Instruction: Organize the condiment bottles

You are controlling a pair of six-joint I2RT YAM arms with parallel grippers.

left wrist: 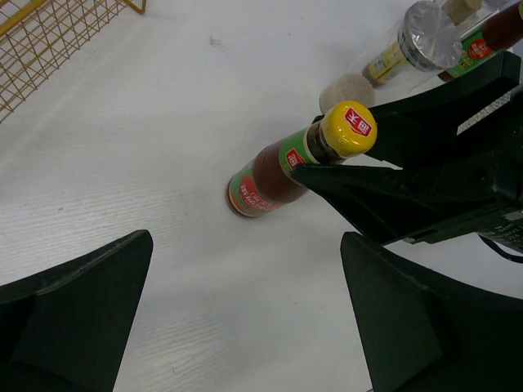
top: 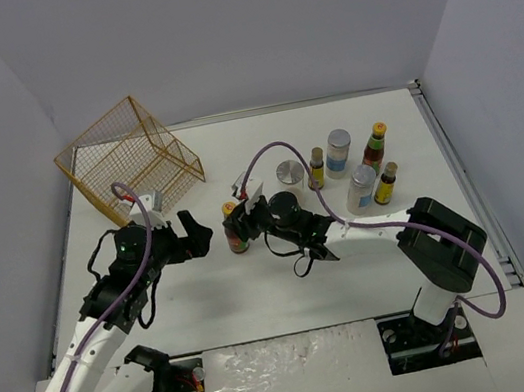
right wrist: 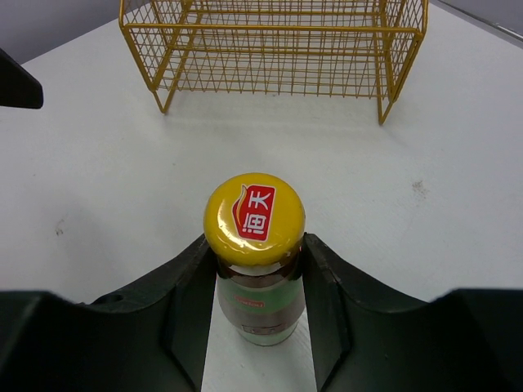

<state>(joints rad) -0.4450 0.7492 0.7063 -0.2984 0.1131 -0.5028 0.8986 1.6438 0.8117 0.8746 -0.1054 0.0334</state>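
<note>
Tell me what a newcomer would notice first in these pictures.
First comes the slim bottle with the yellow cap, mid-table, clamped just below that cap by the right gripper. Next come the yellow wire basket at the far left of the table and the cluster of other bottles and jars at the far right. The left gripper hangs open and empty just left of the held bottle.

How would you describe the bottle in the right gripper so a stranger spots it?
Start at the yellow wire basket back left, then come forward to the middle of the table. There one yellow-capped bottle stands alone in the right gripper; the other bottles cluster farther right.
</note>
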